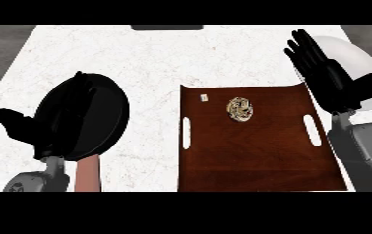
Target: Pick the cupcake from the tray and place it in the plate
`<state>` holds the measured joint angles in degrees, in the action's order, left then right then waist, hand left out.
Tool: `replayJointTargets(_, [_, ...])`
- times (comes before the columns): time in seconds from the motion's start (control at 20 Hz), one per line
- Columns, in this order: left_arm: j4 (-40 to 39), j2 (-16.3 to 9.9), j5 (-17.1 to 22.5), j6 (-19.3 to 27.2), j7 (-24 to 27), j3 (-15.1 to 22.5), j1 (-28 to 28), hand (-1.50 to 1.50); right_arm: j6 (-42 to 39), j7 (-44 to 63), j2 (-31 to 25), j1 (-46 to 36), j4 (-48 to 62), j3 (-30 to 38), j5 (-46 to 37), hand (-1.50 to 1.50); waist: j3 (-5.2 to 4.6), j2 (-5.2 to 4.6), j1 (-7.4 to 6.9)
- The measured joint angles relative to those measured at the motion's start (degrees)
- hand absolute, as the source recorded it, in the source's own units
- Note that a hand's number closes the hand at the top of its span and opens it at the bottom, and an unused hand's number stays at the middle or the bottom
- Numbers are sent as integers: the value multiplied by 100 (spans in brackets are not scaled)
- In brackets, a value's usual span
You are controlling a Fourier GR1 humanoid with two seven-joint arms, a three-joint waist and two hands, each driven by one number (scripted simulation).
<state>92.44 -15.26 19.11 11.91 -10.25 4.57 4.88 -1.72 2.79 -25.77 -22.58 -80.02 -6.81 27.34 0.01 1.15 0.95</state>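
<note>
1. You see the cupcake (240, 108) lying on the tray (262, 159), toward its far edge.
2. Left of the tray: black pan (102, 105), left hand (62, 125) over it, fingers straight.
3. Right hand (327, 73) over the tray's far right corner, fingers straight, holding nothing.

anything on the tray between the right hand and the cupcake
No. In the head view only bare brown tray separates the cupcake from the open right hand, which is raised at the tray's far right corner.
</note>
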Motion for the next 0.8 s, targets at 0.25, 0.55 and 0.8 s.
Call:
replayJointTargets(0.25, [-427, -5, -275, -89, -64, 200, -208, 0, -92, -270, -274, -549, 246, 478, -145, 150, 2, -108, -108])
replayJointTargets(0.55, [-490, -15, -401, -227, -198, 445, -438, 0, 944, -805, -843, -583, 799, 654, -1510, -150, 39, -130, -128])
replayJointTargets(0.8, [-519, 55, -644, -184, -214, 527, -432, 0, 1356, -1898, -351, -307, 1239, 927, -1653, -150, 73, -98, -138])
